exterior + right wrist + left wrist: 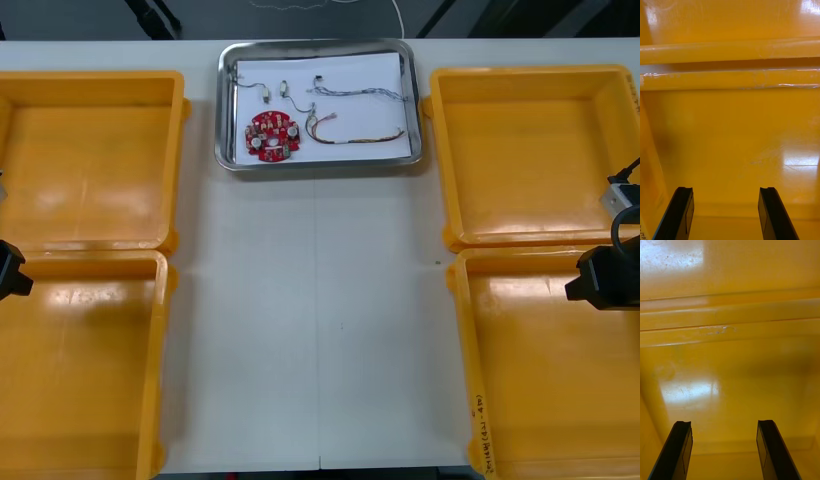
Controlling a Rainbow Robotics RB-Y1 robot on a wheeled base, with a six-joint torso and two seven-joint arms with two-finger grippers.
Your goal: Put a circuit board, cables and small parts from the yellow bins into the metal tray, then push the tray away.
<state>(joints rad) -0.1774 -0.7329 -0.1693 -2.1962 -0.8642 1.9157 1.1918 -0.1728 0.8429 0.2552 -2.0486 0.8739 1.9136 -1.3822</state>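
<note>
Metal tray, rectangular, shiny rim, white inside: at 12 o'clock on light table, between far bins. Inside tray:
- round red circuit board at 7 o'clock
- twisted blue and white cable at 1 o'clock
- red and yellow cable at 4 o'clock
- small metal parts at 11 o'clock

Four yellow plastic bins, paired at 9 and 3 o'clock of table.

Left gripper over near left bin: fingers wide apart, holding nothing.

Right gripper over near right bin: fingers likewise apart, nothing between.

Glossy plastic bins, shiny tray (metal)
</note>
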